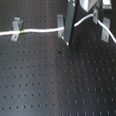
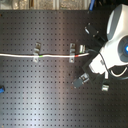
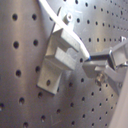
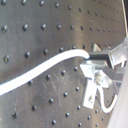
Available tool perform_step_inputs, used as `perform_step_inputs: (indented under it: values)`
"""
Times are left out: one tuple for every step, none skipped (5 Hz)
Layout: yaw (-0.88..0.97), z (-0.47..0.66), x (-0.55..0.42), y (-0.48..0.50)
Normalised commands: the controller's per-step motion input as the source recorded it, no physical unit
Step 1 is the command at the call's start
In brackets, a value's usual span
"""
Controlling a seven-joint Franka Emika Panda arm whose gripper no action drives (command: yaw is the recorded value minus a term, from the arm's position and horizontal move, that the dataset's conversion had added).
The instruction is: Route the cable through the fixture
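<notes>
- We hold the long thin white cable [image 1: 41, 31] in our gripper [image 4: 89, 62]; in both wrist views the dark metal fingers [image 3: 102, 57] look pinched tight on it.
- The cable lies straight at first, then bends, across the black metal board full of small holes [image 1: 56, 84]. It lies across the small grey metal clip with the green tape band [image 1: 15, 30] and the second grey metal clip [image 1: 60, 24].
- From our gripper it loops on toward the third grey metal clip [image 1: 98, 16] at the first exterior view's right, then hangs down.
- In the first wrist view, the blocky grey metal clip with a slot [image 3: 57, 62] is just beside our fingers.
- We think the next job is to keep the cable a bit tight, line it up over the open slot, and push it in slowly.
- If we pull too hard, it could pop out of our gripper.
- The cable looks smooth, round and bendy. The clips look hard, shiny and square-edged. The board looks flat and shiny.
- We can see the red tape band.
</notes>
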Motion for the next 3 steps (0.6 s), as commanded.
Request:
perform_step_inputs:
  values:
    - [-0.93, 0.00, 0.000, 0.000]
    - [-0.57, -0.16, -0.001, -0.001]
    - [0.09, -0.17, -0.099, 0.103]
